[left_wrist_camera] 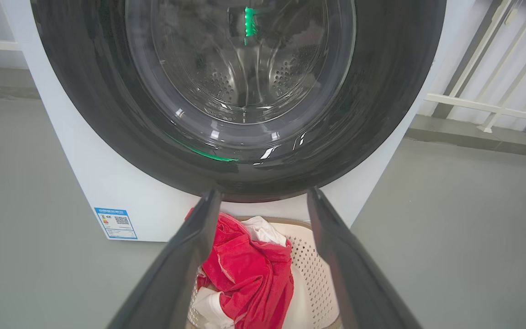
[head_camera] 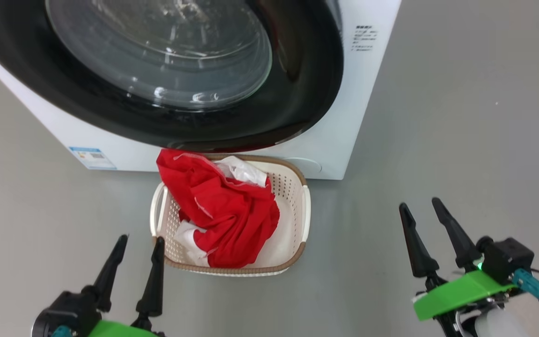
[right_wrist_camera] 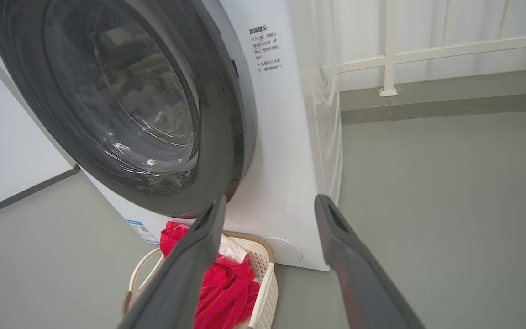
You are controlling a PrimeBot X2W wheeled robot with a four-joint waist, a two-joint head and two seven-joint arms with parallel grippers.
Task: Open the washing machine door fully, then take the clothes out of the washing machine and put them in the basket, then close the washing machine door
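The washing machine [head_camera: 367, 121] stands white and boxy ahead of me. Its washing machine door [head_camera: 297, 98], with a glossy black rim and bulging glass, lies against the machine's front. Below the door, on the floor, sits the cream basket [head_camera: 293, 206] with a brown rim. The red and white clothes [head_camera: 227, 210] are piled in its left part and hang over the back rim. My left gripper [head_camera: 141, 238] hovers open just left of the basket's near corner. My right gripper [head_camera: 419, 202] is open over bare floor to the right. Both hold nothing.
A blue label sticker [head_camera: 92, 158] sits low on the machine's front left. A white railing [left_wrist_camera: 486, 107] and a raised kerb [right_wrist_camera: 445, 103] run behind and right of the machine. Grey floor [head_camera: 461, 140] spreads around the basket.
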